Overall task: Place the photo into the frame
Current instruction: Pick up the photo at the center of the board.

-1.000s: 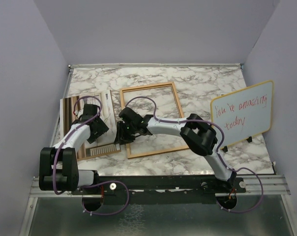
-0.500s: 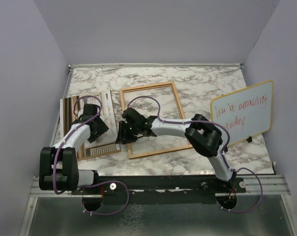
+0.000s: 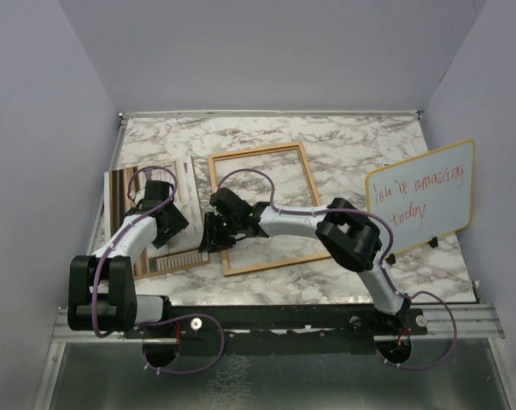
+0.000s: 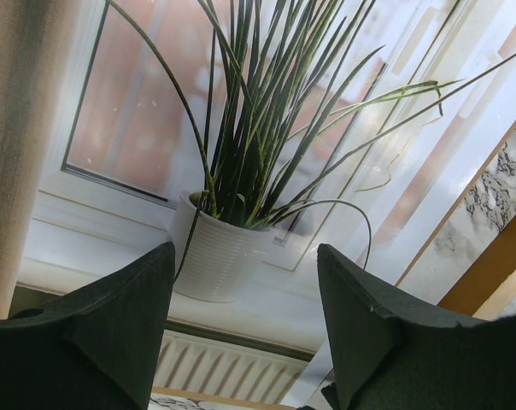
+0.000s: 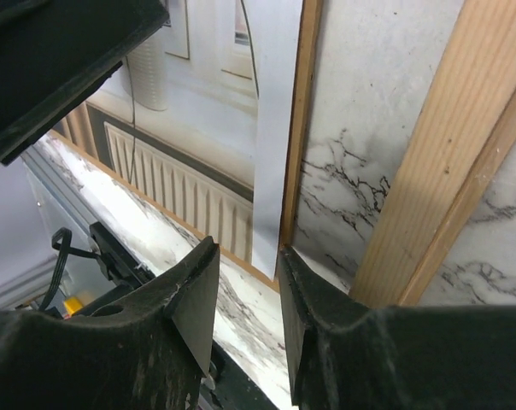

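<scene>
Wooden, the frame (image 3: 258,152) lay on the bench (image 3: 360,141) seen from above, the photo (image 3: 119,198) just left, not yet in it; the right hand (image 3: 211,241) had edged left to the photo's edge. Left wrist: the left hand (image 4: 245,256) hung open over the photo. Right wrist: the right hand, narrowed but not shut, straddled that edge, probably about to pinch.

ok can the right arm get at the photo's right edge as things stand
Probably yes: the right gripper sits at the photo's right edge, jaws apart. The left gripper hovers open farther in over the photo, away from that edge.
</scene>
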{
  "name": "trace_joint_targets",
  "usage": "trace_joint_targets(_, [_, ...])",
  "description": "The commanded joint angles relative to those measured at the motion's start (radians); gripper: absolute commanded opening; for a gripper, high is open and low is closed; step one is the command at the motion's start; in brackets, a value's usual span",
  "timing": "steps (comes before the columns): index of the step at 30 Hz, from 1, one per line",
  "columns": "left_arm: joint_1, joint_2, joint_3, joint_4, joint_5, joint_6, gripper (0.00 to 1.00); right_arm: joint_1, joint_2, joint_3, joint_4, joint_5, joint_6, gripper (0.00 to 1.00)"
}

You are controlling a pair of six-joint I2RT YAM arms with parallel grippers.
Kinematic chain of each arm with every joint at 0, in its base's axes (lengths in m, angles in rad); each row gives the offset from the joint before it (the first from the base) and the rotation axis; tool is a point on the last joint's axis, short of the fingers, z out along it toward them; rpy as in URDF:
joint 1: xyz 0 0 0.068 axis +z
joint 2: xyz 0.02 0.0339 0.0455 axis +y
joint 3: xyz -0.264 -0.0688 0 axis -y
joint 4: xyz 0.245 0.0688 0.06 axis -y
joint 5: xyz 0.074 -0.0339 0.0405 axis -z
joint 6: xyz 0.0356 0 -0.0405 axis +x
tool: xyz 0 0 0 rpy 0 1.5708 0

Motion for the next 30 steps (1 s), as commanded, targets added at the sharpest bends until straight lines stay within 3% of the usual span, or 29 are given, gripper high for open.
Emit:
trace_joint_targets(1, [-0.002, 0.016, -0.007, 0.007, 0.003, -0.001, 0.68, 0.006, 0.055, 0.041, -0.008, -0.033, -0.001, 0.4])
trace_joint_targets(14, [-0.003, 0.009, -0.021, 0.004, 0.014, 0.003, 0.68, -0.001, 0.068, 0.007, 0.065, -0.111, 0.046, 0.45])
trace_joint_targets(23, [-0.003, 0.008, -0.028, 0.004, 0.018, 0.0, 0.65, -0.01, 0.057, -0.007, 0.099, -0.12, 0.058, 0.27])
trace_joint_targets(30, [-0.002, 0.003, -0.027, 0.004, 0.019, 0.0, 0.64, -0.014, 0.064, -0.005, 0.102, -0.124, 0.064, 0.28])
